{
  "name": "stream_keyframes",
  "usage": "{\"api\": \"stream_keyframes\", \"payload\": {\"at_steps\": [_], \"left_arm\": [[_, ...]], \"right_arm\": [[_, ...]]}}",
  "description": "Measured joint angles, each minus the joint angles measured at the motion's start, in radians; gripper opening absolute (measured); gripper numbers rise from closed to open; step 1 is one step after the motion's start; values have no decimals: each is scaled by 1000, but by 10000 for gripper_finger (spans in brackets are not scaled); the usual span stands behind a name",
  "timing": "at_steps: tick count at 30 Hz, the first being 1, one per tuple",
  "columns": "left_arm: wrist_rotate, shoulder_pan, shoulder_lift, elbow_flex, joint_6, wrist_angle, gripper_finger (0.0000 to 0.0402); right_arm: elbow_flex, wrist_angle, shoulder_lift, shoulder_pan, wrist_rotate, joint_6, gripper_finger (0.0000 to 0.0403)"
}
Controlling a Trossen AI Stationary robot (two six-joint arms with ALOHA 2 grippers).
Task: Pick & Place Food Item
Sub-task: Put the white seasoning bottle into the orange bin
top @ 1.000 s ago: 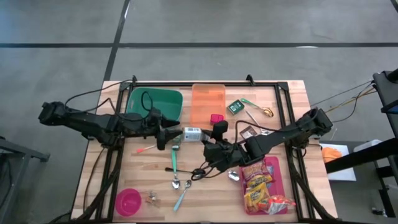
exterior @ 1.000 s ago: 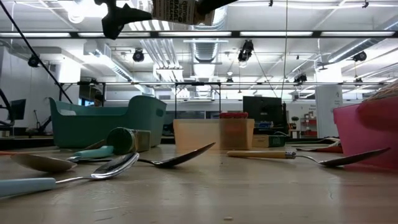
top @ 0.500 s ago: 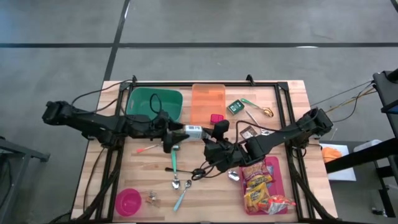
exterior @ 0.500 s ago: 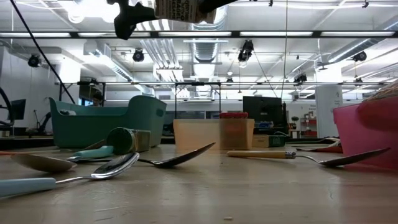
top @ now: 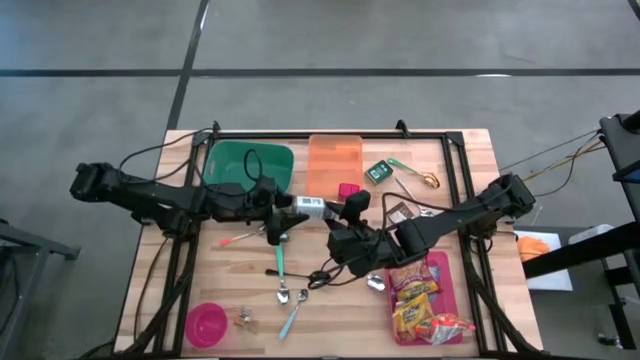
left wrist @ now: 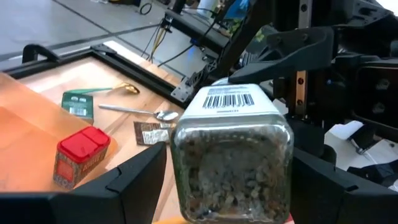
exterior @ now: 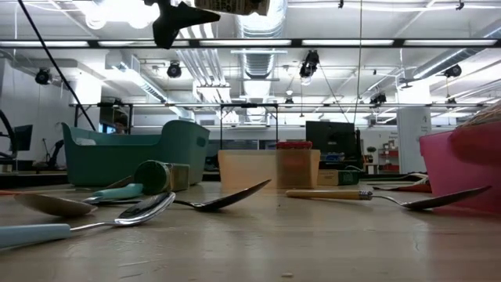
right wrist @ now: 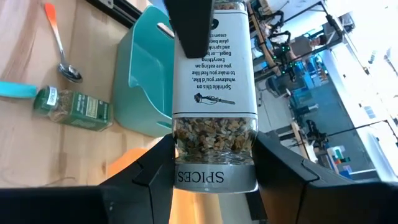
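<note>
A glass spice jar (top: pixel 310 207) with a white label and a silver lid hangs roughly level, high over the table's middle, between my two arms. From the table's right, my right gripper (right wrist: pixel 214 175) is shut on its lid end. From the left, my left gripper (left wrist: pixel 229 159) stands open. Its fingers flank the jar's other end (left wrist: pixel 230 155), one (left wrist: pixel 134 177) on each side. A narrow gap shows on one side, and I cannot tell whether they touch. The right wrist view shows one left finger (right wrist: pixel 193 28) across the label. The jar's underside (exterior: pixel 235 6) shows at the low view's top edge. My right gripper pinches the jar's silver lid (right wrist: pixel 214 178) between its two fingers (right wrist: pixel 152 180). They come nearly level from the table's right, and the jar points on away from them toward the left arm. The jar is lifted clear, lying about level.
Below are several spoons (top: pixel 283 290) at the middle front and a teal bin (top: pixel 247 165) at the far left. An orange tray (top: pixel 335 160) holds a red tin (top: pixel 347 190). A green spice jar (top: pixel 378 171), a pink tray of snack packs (top: pixel 425 300) and a pink bowl (top: pixel 206 322) are also there.
My left gripper has moved toward the table's right, up to the jar, and its fingers now stand around the jar's free end. The gap between its fingers has stayed the same. The jar, in my right gripper, has edged a little upward.
</note>
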Motion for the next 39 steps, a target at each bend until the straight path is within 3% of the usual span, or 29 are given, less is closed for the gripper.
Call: {"api": "stream_keyframes", "payload": {"at_steps": [10,17,25,34,39], "left_arm": [[37,1,0,0,39,33,275],[70,1,0,0,105,52,185],[73,1,-1,0,116,66,185],[64,1,-6,0,151,71,185],[63,0,-23,0,177,68,185]], "right_arm": [[0,-1,0,6,-6,-16,171],[0,15,0,7,27,-76,171],[0,47,1,13,48,-111,169],[0,66,0,12,48,42,270],[0,59,-21,13,45,212,296]]}}
